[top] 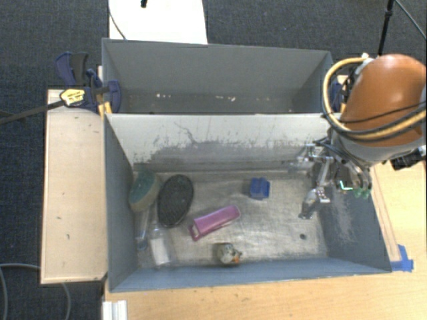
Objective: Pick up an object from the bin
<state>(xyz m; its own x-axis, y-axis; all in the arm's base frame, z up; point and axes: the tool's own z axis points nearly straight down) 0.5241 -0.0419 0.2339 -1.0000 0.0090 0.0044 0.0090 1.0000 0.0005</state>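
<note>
Hovering right of a small squarish blue block (pixel 259 189), the tool (pixel 311 205) is clenched or released: cannot tell.

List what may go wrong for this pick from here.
1. The hand hangs over bare floor by the bin's right wall; going down here would likely grab nothing.
2. It is close to that sloped wall and may scrape it.
3. On the left, the black oval brush and the pink oblong piece lie close together; a grasp there might catch both or knock one away.
</note>
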